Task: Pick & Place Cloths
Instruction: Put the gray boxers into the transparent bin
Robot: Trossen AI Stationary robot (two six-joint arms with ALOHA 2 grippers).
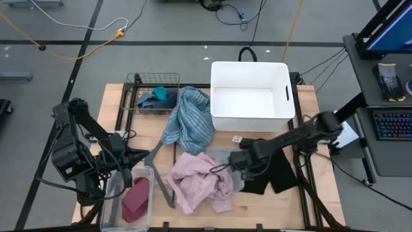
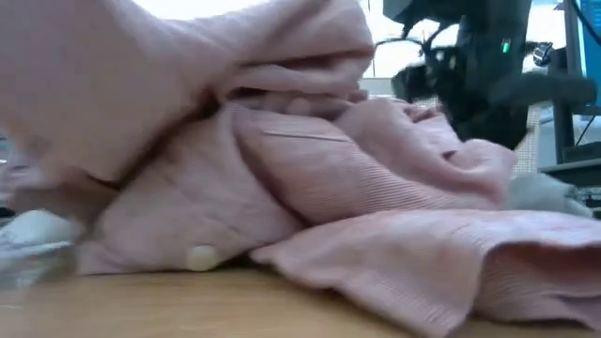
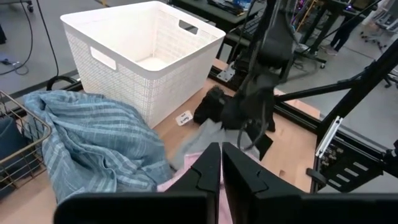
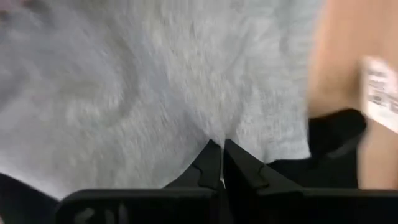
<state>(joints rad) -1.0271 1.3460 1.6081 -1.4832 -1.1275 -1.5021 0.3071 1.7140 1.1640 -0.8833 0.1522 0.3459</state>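
The wooden tabletop (image 1: 309, 193) carries a white basket (image 1: 252, 96) at its far edge and a wire rack (image 1: 153, 93) beside it. A blue-striped towel (image 1: 190, 119) lies between them, draped toward the centre. A pink cloth (image 1: 199, 180) lies bunched at the near centre, with black shorts (image 1: 277, 174) beside it. A clear bin (image 1: 129, 196) sits at the near left corner, touching a grey hanger (image 1: 161, 183).

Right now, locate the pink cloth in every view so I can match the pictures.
High view: pink cloth heaped at front centre, beside the right gripper.
Low view: it fills most of the picture.
Left wrist view: only a sliver by the fingers.
Right wrist view: not in it.
Shared landmark: white basket.
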